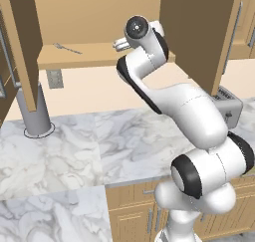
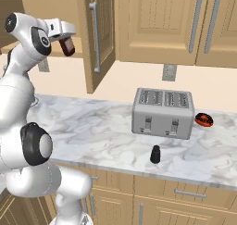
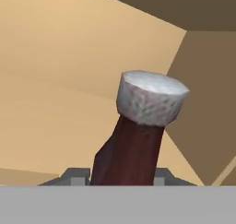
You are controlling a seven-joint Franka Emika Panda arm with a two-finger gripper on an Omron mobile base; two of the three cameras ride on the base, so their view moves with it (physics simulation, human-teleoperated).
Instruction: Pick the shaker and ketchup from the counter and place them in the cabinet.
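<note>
- Your gripper pinches the ketchup, held up at the open cabinet, not yet shelved.
- The shaker stands on the counter before the toaster; it is yours to fetch next.

Cabinet shelf bare ahead of my pincer except fork at left; open doors flank both sides.

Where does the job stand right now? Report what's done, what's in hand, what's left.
Done: nothing is stowed yet. In hand: the gripper is shut on the ketchup, raised at the open cabinet; the hand view shows the bottle against the cabinet's wooden interior, not yet released. Left: set the ketchup on the shelf, then fetch the shaker, which stands on the counter in front of the toaster.
</note>
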